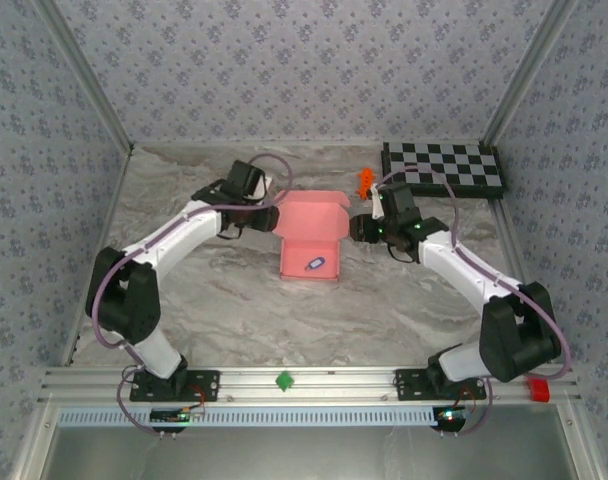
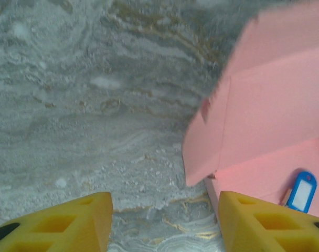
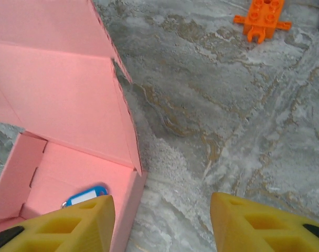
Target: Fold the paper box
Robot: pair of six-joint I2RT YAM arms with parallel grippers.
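- Table, marbled grey, carries everything, and my two arms reach in from its near edge.
- Box, pink, sits at the middle of the table between my two wrists. Its tray lies flat and open on top, and its lid is raised on the far side.
- Checkerboard, black and white, lies flat at the far right, well apart from the box.
- My left gripper hangs at the box's left side, released. Its yellow fingers stand wide apart and clamp nothing. Bare table and the tray's far corner show in the gap, the corner just beside the right finger.
- My right gripper hangs at the box's right side, also released. Its fingers are spread, with the tray's right wall next to the left one and bare table across the rest of the gap.
- Brick, an orange toy, rests on the table between the box and the checkerboard.
- Tag, blue with a white label, lies on the tray floor.
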